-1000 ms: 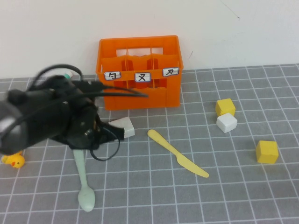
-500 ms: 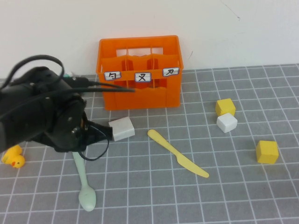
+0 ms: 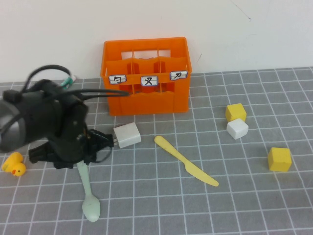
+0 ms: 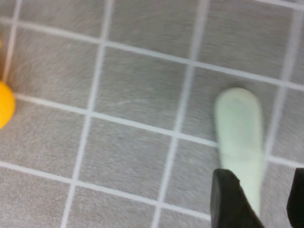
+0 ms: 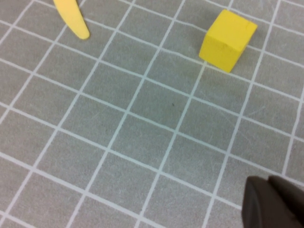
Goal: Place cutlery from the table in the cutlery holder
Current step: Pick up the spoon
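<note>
The mint-green spoon lies on the grey grid table at the front left, bowl toward me. My left arm hangs over the spoon's handle end. In the left wrist view my left gripper is open, with one finger on each side of the spoon handle, not closed on it. The yellow knife lies slantwise at the table's middle; its tip shows in the right wrist view. The orange cutlery holder stands at the back. My right gripper is shut and empty, high over bare table.
A white block lies between the arm and the knife. A yellow cube, a white cube and another yellow cube sit at the right. A yellow duck is at the far left. A glue stick lies left of the crate.
My left arm has shifted left and toward me, down toward the spoon's handle end, uncovering the white block. The spoon, the knife and the crate have not moved.
</note>
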You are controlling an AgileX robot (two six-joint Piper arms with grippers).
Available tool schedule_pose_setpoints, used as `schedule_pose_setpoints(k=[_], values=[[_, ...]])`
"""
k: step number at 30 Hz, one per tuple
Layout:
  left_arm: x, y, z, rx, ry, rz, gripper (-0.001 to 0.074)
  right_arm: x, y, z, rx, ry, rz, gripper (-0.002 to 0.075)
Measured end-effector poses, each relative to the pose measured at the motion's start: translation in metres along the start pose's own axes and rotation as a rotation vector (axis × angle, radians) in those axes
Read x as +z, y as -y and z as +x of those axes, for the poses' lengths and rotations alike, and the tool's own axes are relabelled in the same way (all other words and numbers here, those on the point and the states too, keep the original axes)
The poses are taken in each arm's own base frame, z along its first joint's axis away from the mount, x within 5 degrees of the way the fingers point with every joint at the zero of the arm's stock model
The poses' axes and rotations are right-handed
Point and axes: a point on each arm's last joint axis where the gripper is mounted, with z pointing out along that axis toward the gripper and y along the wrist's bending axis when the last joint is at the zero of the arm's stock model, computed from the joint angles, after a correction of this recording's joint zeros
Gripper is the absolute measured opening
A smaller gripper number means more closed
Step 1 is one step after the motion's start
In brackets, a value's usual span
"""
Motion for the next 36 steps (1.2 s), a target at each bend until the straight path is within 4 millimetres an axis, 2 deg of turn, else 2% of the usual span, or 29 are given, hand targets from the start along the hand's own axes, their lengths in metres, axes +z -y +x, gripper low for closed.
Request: schedule_pose_setpoints(k=[6, 11, 18, 28, 30, 34, 36], values=[[0.006, -0.015, -0.014, -0.123, -0.009, 0.044, 0.0255, 0.000, 0.000, 0.000, 0.001, 0.001, -0.003, -0.0003], [0.011, -0.012, -0.016, -0.153, -0.014, 0.075, 0.0256, 0.000, 0.000, 0.000, 0.002, 0.002, -0.005, -0.0003], [0.036, -0.008, -0.011, -0.142, -0.079, 0.030, 0.0256, 0.000, -0.001, 0.000, -0.002, 0.002, -0.008, -0.0003], [0.038, -0.007, -0.011, -0.121, -0.089, 0.032, 0.0259, 0.000, -0.001, 0.000, -0.003, 0.004, -0.011, -0.0003], [0.038, -0.007, -0.011, -0.113, -0.089, 0.032, 0.0249, 0.000, -0.001, 0.000, -0.003, 0.004, -0.011, -0.0003], [0.039, -0.007, -0.010, -0.082, -0.094, 0.026, 0.0175, 0.000, -0.001, 0.000, -0.003, 0.004, -0.011, -0.0003], [0.039, -0.007, -0.011, -0.074, -0.092, 0.028, 0.0175, 0.000, -0.001, 0.000, -0.002, 0.004, -0.012, -0.0003]])
